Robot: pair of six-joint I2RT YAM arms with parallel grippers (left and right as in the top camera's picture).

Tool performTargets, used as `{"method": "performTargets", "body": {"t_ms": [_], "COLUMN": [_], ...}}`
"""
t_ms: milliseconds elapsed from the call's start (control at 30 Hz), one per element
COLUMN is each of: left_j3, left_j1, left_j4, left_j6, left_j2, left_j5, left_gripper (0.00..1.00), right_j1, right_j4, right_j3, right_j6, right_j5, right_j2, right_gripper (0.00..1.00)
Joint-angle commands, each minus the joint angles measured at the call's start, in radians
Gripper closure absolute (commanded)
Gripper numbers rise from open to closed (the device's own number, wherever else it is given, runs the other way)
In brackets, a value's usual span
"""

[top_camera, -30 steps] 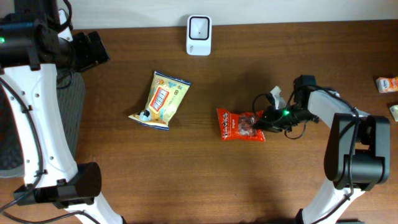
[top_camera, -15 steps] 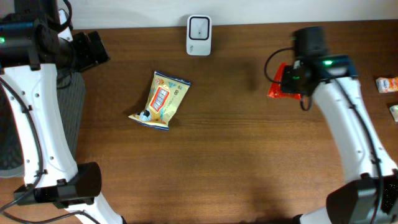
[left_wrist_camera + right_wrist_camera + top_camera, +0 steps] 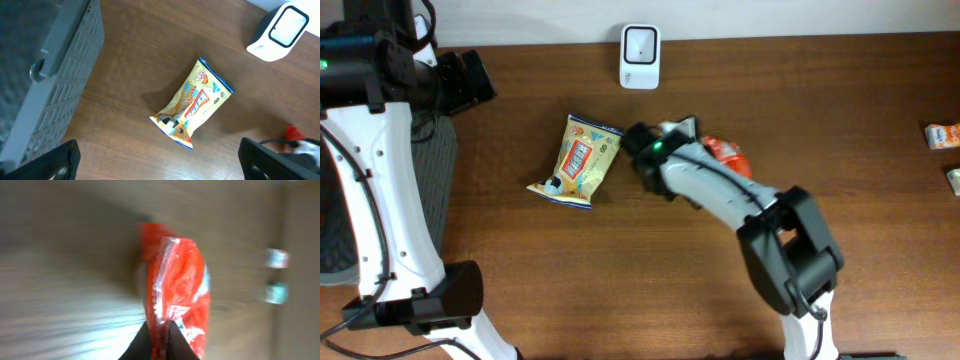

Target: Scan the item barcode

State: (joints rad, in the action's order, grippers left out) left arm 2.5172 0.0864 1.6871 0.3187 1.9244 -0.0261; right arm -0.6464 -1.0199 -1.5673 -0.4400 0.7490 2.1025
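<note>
A red snack packet (image 3: 180,280) hangs pinched by its edge between the jaws of my right gripper (image 3: 161,335), which is shut on it; that view is blurred. From overhead the red packet (image 3: 725,152) peeks out behind the right arm near the table's middle, below and right of the white barcode scanner (image 3: 640,43). My right gripper (image 3: 705,140) sits beside it. A yellow snack bag (image 3: 578,160) lies flat just left of the arm. My left gripper (image 3: 160,165) hovers open and empty above the yellow bag (image 3: 192,102), with the scanner (image 3: 277,31) at the top right.
A grey slatted basket (image 3: 50,75) stands along the left side of the table. Two small packets (image 3: 940,135) lie at the far right edge. The left arm's black wrist (image 3: 470,80) is at the back left.
The right arm lifted the red packet from the middle of the table and swung it right, then back left to the middle, beside the yellow bag. The left arm has not moved.
</note>
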Motion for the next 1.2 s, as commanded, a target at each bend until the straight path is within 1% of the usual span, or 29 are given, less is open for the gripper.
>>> {"method": "performTargets", "body": {"t_ms": [0, 33, 67, 100, 133, 167, 200, 267, 300, 333, 400, 433, 467, 500, 533, 567, 633, 667, 700, 867, 1000, 1033, 1067, 1100, 1133, 1167], "left_j3": [0.005, 0.005, 0.005, 0.005, 0.005, 0.005, 0.005, 0.005, 0.005, 0.004, 0.005, 0.005, 0.005, 0.005, 0.005, 0.005, 0.005, 0.005, 0.005, 0.005, 0.005, 0.005, 0.005, 0.005, 0.005, 0.005], "left_j1": [0.006, 0.006, 0.006, 0.006, 0.006, 0.006, 0.006, 0.006, 0.006, 0.006, 0.006, 0.006, 0.006, 0.006, 0.006, 0.006, 0.006, 0.006, 0.006, 0.006, 0.006, 0.006, 0.006, 0.006, 0.006, 0.006], "left_j4": [0.001, 0.001, 0.001, 0.001, 0.001, 0.001, 0.001, 0.001, 0.001, 0.001, 0.001, 0.001, 0.001, 0.001, 0.001, 0.001, 0.001, 0.001, 0.001, 0.001, 0.001, 0.001, 0.001, 0.001, 0.001, 0.001], "left_j6": [0.01, 0.01, 0.01, 0.01, 0.01, 0.01, 0.01, 0.01, 0.01, 0.01, 0.01, 0.01, 0.01, 0.01, 0.01, 0.01, 0.01, 0.01, 0.01, 0.01, 0.01, 0.01, 0.01, 0.01, 0.01, 0.01], "left_j2": [-0.002, -0.002, -0.002, -0.002, -0.002, -0.002, -0.002, -0.002, -0.002, -0.002, -0.002, -0.002, -0.002, -0.002, -0.002, -0.002, -0.002, -0.002, -0.002, -0.002, -0.002, -0.002, -0.002, -0.002, -0.002, -0.002], "left_j5": [0.004, 0.004, 0.004, 0.003, 0.003, 0.003, 0.004, 0.004, 0.004, 0.004, 0.004, 0.004, 0.004, 0.004, 0.004, 0.004, 0.004, 0.004, 0.004, 0.004, 0.004, 0.004, 0.004, 0.003, 0.004, 0.004], "left_gripper": [0.01, 0.01, 0.01, 0.01, 0.01, 0.01, 0.01, 0.01, 0.01, 0.01, 0.01, 0.01, 0.01, 0.01, 0.01, 0.01, 0.01, 0.01, 0.01, 0.01, 0.01, 0.01, 0.01, 0.01, 0.01, 0.01], "right_j1": [-0.036, -0.034, -0.026, -0.012, 0.018, 0.036, 0.09, 0.179, 0.233, 0.276, 0.354, 0.372, 0.383, 0.393, 0.393, 0.391, 0.383, 0.378, 0.375, 0.365, 0.315, 0.303, 0.299, 0.301, 0.314, 0.33], "right_j4": [0.009, -0.014, -0.049, -0.092, -0.156, -0.188, -0.271, -0.367, -0.403, -0.421, -0.427, -0.411, -0.387, -0.335, -0.272, -0.219, -0.134, -0.082, -0.049, 0.18, 0.349, 0.362, 0.343, 0.303, 0.196, 0.089], "right_j3": [-0.08, -0.127, -0.178, -0.231, -0.306, -0.338, -0.409, -0.459, -0.459, -0.448, -0.392, -0.363, -0.333, -0.284, -0.232, -0.191, -0.123, -0.08, -0.05, 0.113, 0.135, 0.114, 0.077, 0.035, -0.053, -0.134], "right_j6": [-0.025, -0.025, -0.025, -0.026, -0.025, -0.025, -0.025, -0.023, 0.001, 0.033, 0.103, 0.116, 0.121, 0.122, 0.122, 0.121, 0.116, 0.101, 0.084, -0.047, -0.047, -0.027, 0.017, 0.052, 0.07, 0.07], "right_j5": [-0.312, -0.378, -0.412, -0.433, -0.462, -0.477, -0.516, -0.557, -0.599, -0.657, -0.821, -0.86, -0.888, -0.925, -0.966, -0.999, -1.026, -1.026, -1.025, -1.043, -1.208, -1.211, -1.207, -1.194, -1.125, -1.051], "right_j2": [-0.016, -0.023, -0.027, -0.028, -0.029, -0.029, -0.029, -0.029, -0.029, -0.027, -0.025, -0.024, -0.024, -0.024, -0.024, -0.024, -0.024, -0.024, -0.024, -0.024, -0.019, -0.021, -0.021, -0.021, -0.021, -0.021], "right_gripper": [0.61, 0.31, 0.26, 0.15, 0.01, 0.01, 0.01, 0.01, 0.0, 0.2, 0.3, 0.35, 0.45, 0.61, 0.72, 0.75, 0.75, 0.8, 0.82, 0.83, 0.85, 0.82, 0.72, 0.67, 0.6, 0.6]}}
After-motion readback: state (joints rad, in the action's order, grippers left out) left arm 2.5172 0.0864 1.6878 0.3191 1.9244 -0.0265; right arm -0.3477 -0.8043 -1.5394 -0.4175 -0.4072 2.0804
